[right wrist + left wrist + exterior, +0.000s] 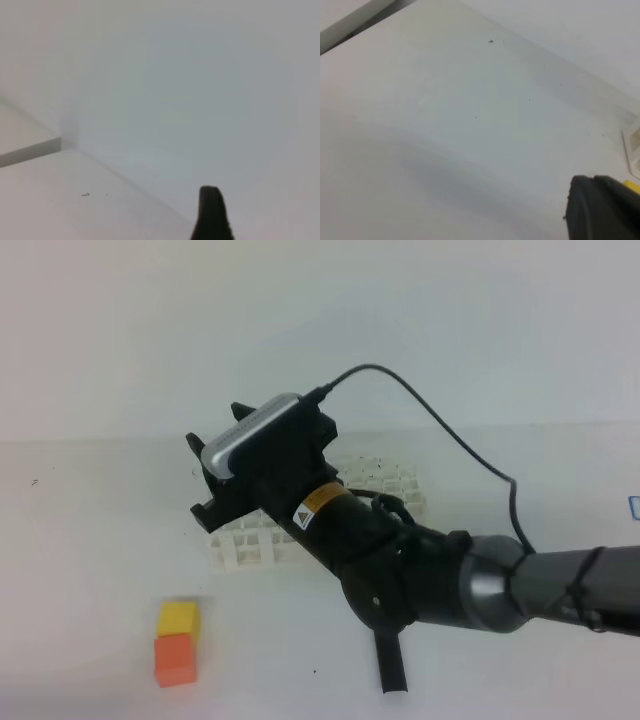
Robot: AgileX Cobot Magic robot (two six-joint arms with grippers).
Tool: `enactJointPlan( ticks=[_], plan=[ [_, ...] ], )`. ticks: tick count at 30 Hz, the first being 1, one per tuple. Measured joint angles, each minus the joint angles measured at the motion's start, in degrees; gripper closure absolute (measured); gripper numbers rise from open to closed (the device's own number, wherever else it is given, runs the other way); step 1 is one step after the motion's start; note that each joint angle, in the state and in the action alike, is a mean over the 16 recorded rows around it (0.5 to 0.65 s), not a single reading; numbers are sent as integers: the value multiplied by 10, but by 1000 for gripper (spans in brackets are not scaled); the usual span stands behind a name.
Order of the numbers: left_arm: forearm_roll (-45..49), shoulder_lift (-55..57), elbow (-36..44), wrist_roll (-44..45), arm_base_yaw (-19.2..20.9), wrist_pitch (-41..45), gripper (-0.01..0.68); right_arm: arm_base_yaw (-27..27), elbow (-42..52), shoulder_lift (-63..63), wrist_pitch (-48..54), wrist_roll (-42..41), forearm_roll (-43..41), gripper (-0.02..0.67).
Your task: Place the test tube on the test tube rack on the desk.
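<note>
Overhead, my right arm reaches in from the right edge, its jaws hanging over the left end of the test tube rack at mid-frame on the desk; their spread I cannot tell. Yellow block and orange block sit lower left. Wrist views show bare desk and, in the left one, a corner of the rack. Left jaws are pressed together. I cannot make out the test tube.

Lab bench: test tube rack on white desk.
</note>
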Motion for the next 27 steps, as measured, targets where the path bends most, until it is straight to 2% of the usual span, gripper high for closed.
enactJointPlan(
  ticks=[2,5,14,17,22,27],
  plan=[
    [0,0,0,0,0,0,673,0,0,-26,29,-18,-3,276],
    [0,0,0,0,0,0,673,0,0,-75,89,-51,-7,323],
    [0,0,0,0,0,0,673,0,0,-267,342,-143,-12,563],
    [0,0,0,0,0,0,673,0,0,-330,432,-162,-13,619],
    [0,0,0,0,0,0,673,0,0,-415,546,-176,-19,645],
    [0,0,0,0,0,0,673,0,0,-467,604,-182,-27,648]
  ],
)
